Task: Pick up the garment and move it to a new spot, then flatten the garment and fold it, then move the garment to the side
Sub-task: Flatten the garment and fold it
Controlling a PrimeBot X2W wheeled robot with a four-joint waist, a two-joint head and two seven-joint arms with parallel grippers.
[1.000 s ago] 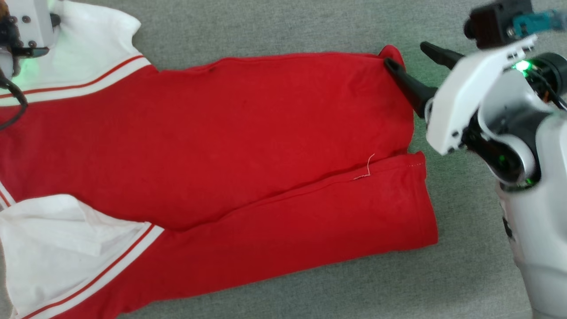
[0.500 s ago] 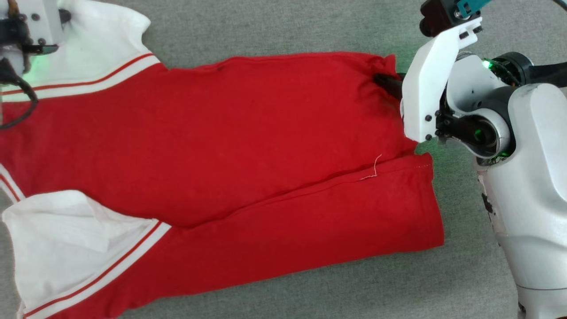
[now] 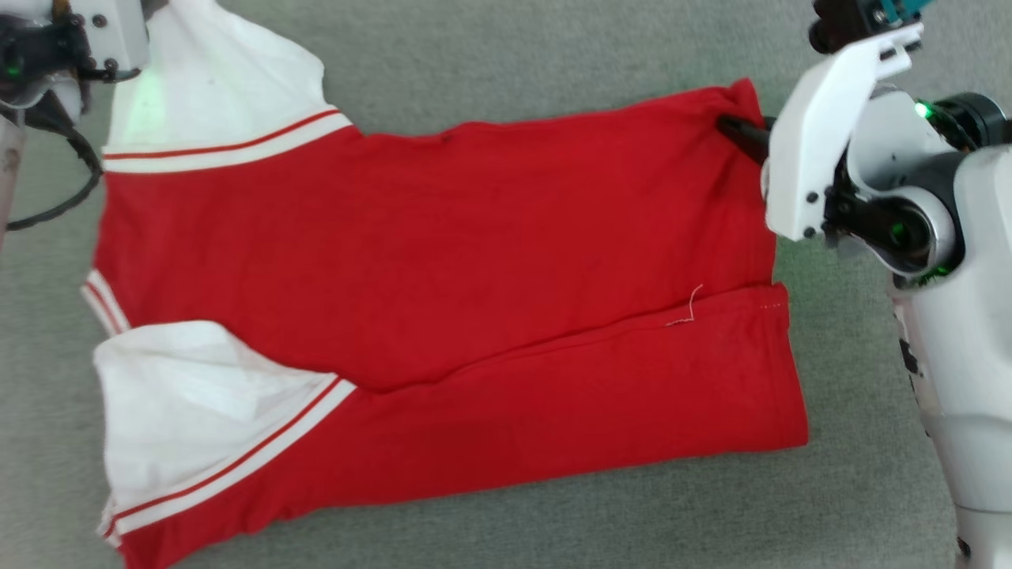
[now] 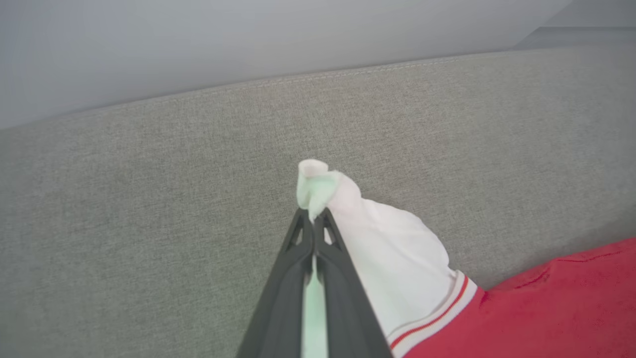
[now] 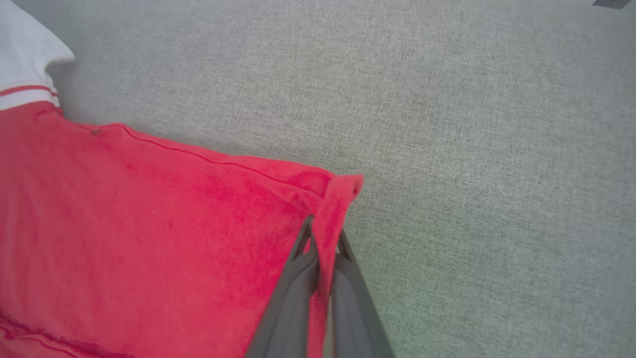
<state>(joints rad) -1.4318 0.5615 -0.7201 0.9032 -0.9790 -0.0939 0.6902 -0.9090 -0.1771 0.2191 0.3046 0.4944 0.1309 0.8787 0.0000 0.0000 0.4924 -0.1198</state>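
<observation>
The garment (image 3: 443, 261), a red shirt with white sleeves and striped trim, lies spread across the grey surface with its lower part folded up over the body. My left gripper (image 4: 314, 219) is shut on the tip of the far white sleeve (image 4: 392, 258), which bunches past the fingertips. In the head view that arm's wrist (image 3: 71, 39) sits at the top left, over the sleeve (image 3: 213, 87). My right gripper (image 5: 323, 233) is shut on the garment's red hem corner (image 5: 343, 186). Its dark fingers (image 3: 739, 130) reach the garment's far right corner.
Grey woven upholstery (image 3: 553, 63) surrounds the garment on all sides. Its seamed back edge (image 4: 318, 82) meets a pale wall in the left wrist view. A black cable (image 3: 71, 190) loops below my left wrist. My pale right forearm (image 3: 964, 356) stands along the right edge.
My right gripper went from open beside the garment's far right corner to shut on that corner. The whole picture slid rightward, so the camera has moved. The far edge now looks tauter.
</observation>
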